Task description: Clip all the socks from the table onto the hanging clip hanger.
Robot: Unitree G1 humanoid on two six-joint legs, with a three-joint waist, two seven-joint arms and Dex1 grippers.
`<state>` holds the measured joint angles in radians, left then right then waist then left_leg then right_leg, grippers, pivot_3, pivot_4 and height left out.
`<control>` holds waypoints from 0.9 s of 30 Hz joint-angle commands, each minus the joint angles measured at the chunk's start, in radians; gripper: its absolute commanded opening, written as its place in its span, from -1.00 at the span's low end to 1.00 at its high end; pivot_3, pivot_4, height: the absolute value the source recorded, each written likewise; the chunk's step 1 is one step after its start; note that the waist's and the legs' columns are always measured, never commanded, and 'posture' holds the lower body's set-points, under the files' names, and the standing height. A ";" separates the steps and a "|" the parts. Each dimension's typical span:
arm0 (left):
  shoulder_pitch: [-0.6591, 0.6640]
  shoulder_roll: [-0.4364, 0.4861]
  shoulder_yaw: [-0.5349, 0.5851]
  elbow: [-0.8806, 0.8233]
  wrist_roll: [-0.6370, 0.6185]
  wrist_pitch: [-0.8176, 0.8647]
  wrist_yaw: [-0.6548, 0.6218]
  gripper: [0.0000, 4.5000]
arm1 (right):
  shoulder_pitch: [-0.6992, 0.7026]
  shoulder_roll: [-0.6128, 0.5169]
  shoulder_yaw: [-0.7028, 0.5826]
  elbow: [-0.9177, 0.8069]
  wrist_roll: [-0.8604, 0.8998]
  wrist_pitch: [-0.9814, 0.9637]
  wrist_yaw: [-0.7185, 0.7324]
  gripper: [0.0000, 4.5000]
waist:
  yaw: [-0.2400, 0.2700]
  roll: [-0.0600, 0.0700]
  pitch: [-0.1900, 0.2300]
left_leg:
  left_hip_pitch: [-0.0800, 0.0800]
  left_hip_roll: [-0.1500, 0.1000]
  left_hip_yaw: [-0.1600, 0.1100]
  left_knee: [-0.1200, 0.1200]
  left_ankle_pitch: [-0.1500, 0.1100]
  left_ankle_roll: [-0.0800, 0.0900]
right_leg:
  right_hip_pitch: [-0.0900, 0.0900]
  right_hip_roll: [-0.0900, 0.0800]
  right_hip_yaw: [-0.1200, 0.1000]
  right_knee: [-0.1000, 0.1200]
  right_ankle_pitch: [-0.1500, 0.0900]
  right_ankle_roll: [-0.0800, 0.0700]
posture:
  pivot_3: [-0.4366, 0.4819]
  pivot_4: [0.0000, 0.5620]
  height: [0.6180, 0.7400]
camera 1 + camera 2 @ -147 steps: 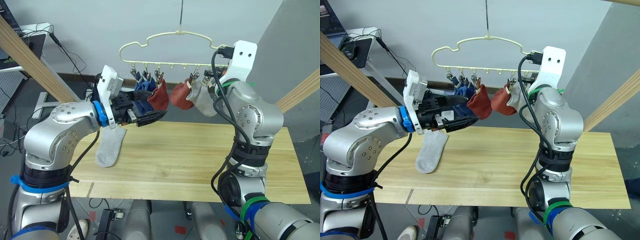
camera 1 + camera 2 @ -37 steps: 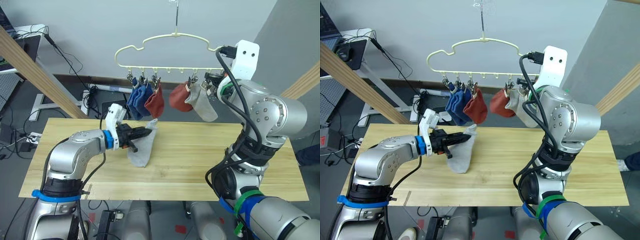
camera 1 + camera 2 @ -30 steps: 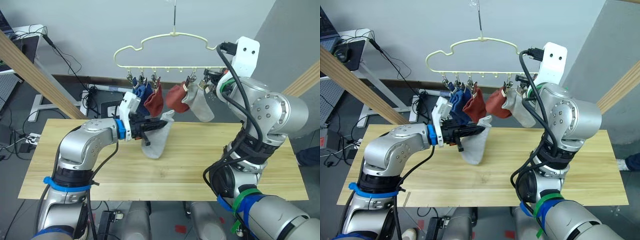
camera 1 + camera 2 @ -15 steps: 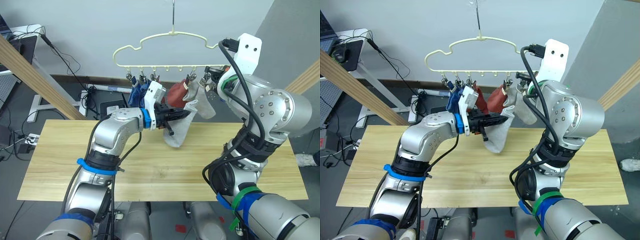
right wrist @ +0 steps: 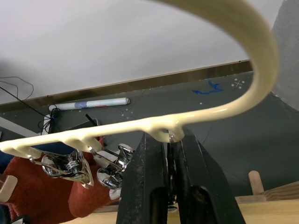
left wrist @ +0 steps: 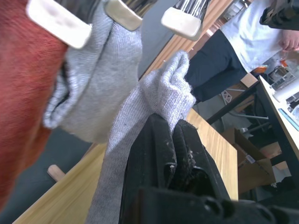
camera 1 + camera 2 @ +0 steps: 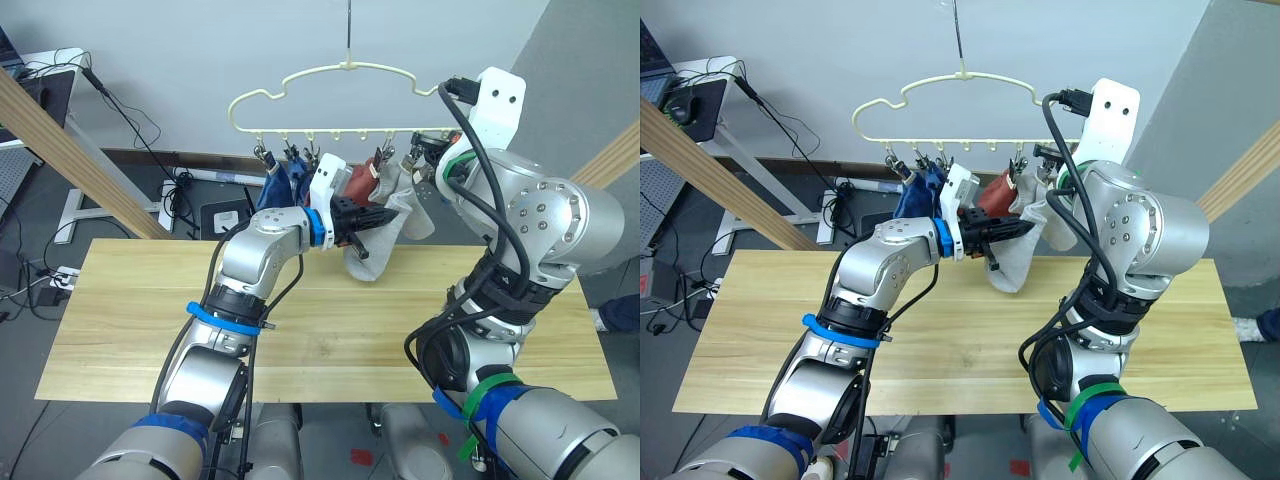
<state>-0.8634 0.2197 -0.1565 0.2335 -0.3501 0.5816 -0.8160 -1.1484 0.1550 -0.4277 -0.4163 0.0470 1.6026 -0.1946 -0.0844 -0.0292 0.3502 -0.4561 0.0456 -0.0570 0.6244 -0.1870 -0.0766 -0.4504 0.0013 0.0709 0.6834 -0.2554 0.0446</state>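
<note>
We judged the job nearly finished: five socks already hung from the clip hanger (image 7: 340, 95), and the worktop (image 7: 300, 330) carried none that we could see. From the head camera, two blue socks (image 7: 275, 185) hung at about nine o'clock of the row's middle, a rust red sock (image 7: 357, 185) hung near the centre, partly hidden with its pair behind the left arm, and one light grey sock (image 7: 420, 215) hung toward three o'clock. The last light grey sock (image 7: 1015, 255) was pinched at its cuff in the left end effector (image 7: 1018, 230), whose black fingers (image 6: 159, 149) were closed tight on the knit, while the foot of the sock dangled free above the worktop. In the left wrist view its bunched cuff (image 6: 170, 91) sat just below an open-looking free clip (image 6: 180, 21), near but not yet in it, beside the hanging grey one. The right end effector (image 5: 168, 154) was closed on the clip under the hanger's lower bar at its right end, apparently squeezing it open. What remained, in our judgement, was feeding that cuff into the spare clip. The sock looked soft, finely ribbed and limp, so we expected it to fold easily.
</note>
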 commanded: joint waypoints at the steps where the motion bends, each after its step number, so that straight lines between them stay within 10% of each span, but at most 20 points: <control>1: -0.034 -0.026 0.001 0.009 0.008 -0.037 -0.002 -0.99 | -0.025 0.033 0.005 -0.047 -0.008 -0.009 -0.005 -1.00 | 0.000 0.000 0.000 | 0.000 0.000 0.000 0.000 0.000 0.000 | 0.000 0.000 0.000 0.000 0.000 0.000 | -0.30 0.18 1.00; 24: -0.112 -0.113 0.054 0.114 0.020 -0.094 0.018 -0.99 | -0.024 0.056 0.002 -0.054 -0.016 -0.008 -0.013 -1.00 | -0.003 0.000 0.000 | 0.000 0.000 0.000 0.000 0.000 0.000 | 0.000 0.000 0.000 0.000 0.000 0.000 | -0.32 0.18 1.00; 27: -0.112 -0.120 0.056 0.107 0.019 -0.088 0.018 -1.00 | -0.025 0.061 0.001 -0.050 -0.012 -0.009 -0.005 -0.58 | -0.003 0.000 0.000 | 0.000 0.000 0.000 0.000 0.000 0.000 | 0.000 0.000 0.000 0.000 0.000 0.000 | -0.31 0.19 1.00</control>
<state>-0.9514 0.1125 -0.1105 0.3655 -0.3140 0.4987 -0.7965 -1.1489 0.1574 -0.4276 -0.4261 0.0281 1.6025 -0.2011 -0.0870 -0.0292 0.3502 -0.4563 0.0454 -0.0570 0.6246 -0.1870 -0.0766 -0.4504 0.0013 0.0709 0.6836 -0.2554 0.0446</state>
